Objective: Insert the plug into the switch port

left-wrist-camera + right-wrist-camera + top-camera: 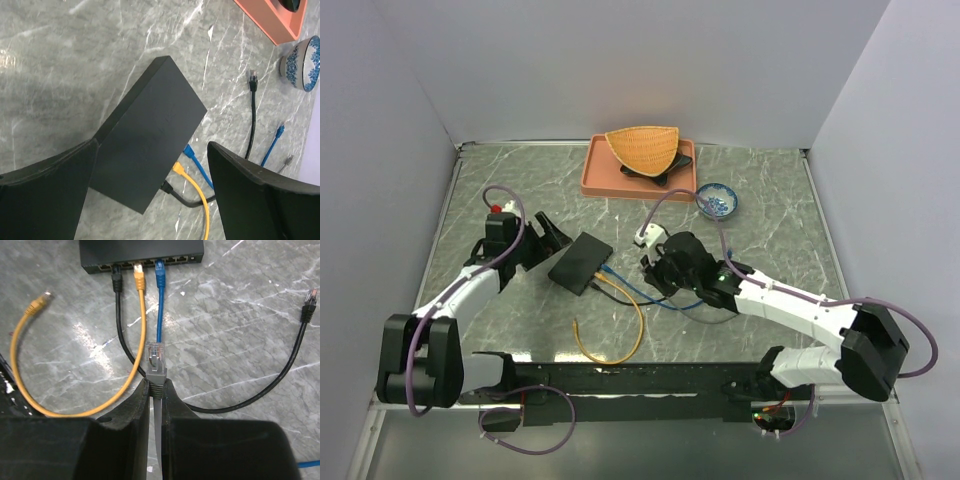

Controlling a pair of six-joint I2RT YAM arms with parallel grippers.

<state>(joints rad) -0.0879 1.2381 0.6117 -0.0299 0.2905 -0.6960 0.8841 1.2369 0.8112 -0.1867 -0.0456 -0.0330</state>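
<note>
Grey plug (155, 360), clear-tipped, is clamped in the right end effector (156, 389), its long axis pointed straight ahead at the switch (141, 251), which is laid further off on the table (240, 340) with black, yellow and blue cables (160, 305) already seated. Free sockets (181, 260) are hard to make out, and the switch's back is cut off. Beyond, the left end effector (152, 145) is held wide apart, with the switch seen inside its gap.
</note>
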